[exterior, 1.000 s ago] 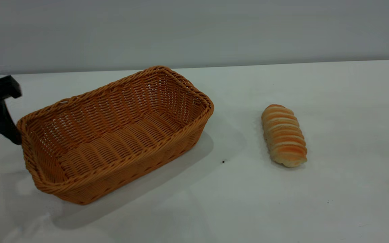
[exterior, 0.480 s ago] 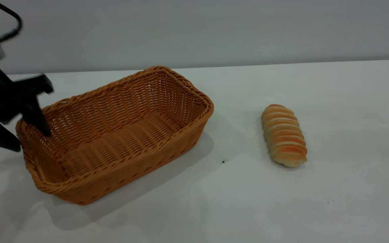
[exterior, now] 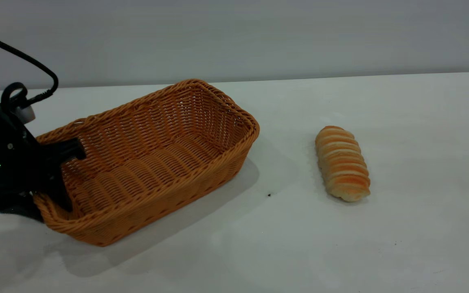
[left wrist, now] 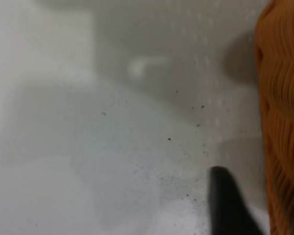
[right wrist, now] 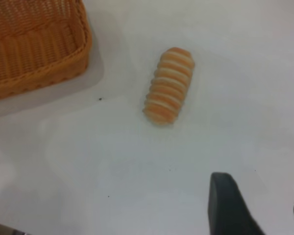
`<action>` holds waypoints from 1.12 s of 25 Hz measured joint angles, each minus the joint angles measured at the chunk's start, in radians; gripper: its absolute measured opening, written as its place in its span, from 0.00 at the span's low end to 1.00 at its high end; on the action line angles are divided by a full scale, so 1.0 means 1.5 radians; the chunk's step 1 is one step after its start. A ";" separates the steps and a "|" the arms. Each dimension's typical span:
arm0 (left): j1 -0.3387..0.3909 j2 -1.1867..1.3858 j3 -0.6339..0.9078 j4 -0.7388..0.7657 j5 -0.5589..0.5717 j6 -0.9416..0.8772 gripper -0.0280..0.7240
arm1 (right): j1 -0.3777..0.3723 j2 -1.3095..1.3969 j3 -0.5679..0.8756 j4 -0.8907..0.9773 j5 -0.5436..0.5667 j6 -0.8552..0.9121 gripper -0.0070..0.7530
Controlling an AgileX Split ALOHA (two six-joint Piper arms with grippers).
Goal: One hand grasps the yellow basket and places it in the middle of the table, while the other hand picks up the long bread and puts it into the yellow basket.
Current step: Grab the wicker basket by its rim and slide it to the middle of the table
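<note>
The yellow basket [exterior: 153, 158] stands empty on the left half of the white table [exterior: 381, 244]. My left gripper [exterior: 47, 206] is at the basket's left end and is open. One finger [exterior: 66, 195] is inside the basket and the other is outside, with the end wall between them. In the left wrist view the outer finger [left wrist: 228, 205] stands a small gap away from the basket wall [left wrist: 284, 122]. The long bread [exterior: 342, 162] lies striped side up, right of the basket. My right gripper [right wrist: 262, 208] is open above bare table, short of the bread [right wrist: 169, 85].
A black cable [exterior: 35, 65] loops above the left arm. Tiny dark specks [exterior: 269, 195] lie on the table between basket and bread. The basket's corner [right wrist: 49, 54] shows in the right wrist view.
My left gripper has moved right and down onto the basket's left end, and one finger is now inside the basket. The basket has shifted very slightly right. The bread has not moved.
</note>
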 joint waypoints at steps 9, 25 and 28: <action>-0.003 0.002 -0.046 -0.011 0.025 0.102 0.18 | 0.000 0.000 0.000 -0.001 0.000 0.000 0.50; -0.008 0.085 -0.225 -0.010 0.205 0.318 0.18 | 0.000 0.000 0.000 -0.001 0.002 0.000 0.50; -0.008 0.086 -0.225 -0.030 0.218 0.321 0.19 | 0.000 0.000 0.000 -0.001 0.003 0.000 0.50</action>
